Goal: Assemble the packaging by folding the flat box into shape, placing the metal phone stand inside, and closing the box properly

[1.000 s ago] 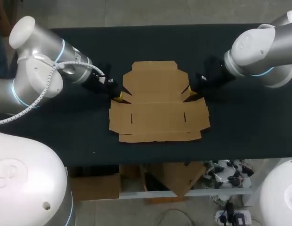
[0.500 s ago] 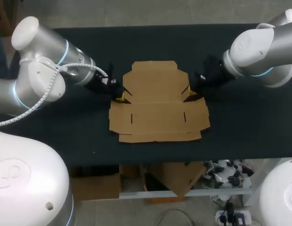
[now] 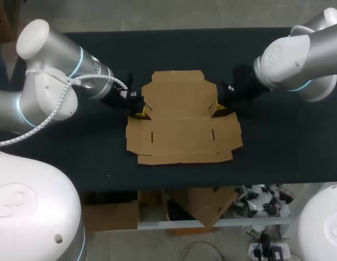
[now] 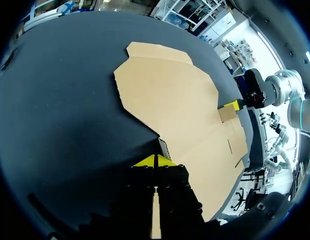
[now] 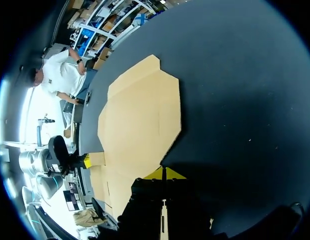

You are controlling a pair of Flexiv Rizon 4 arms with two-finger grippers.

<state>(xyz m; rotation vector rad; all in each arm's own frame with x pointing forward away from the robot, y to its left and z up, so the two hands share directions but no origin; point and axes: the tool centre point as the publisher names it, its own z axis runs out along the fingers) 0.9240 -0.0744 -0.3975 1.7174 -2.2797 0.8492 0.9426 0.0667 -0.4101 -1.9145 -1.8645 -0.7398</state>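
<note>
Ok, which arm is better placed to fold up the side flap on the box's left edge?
Left. The left gripper sits right at that edge's notch in the flat box. The right gripper is at the opposite edge.

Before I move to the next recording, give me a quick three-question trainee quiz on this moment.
1. True or false: the metal phone stand already lies on the cardboard.
2. The box is: A) spread flat on the table; B) folded up with its lid open; C) lifted clear by both arms.
3. Fill in: the left gripper and right gripper sit at notches on ____ sides of the box.
Key: 1 false; 2 A; 3 opposite.
</note>
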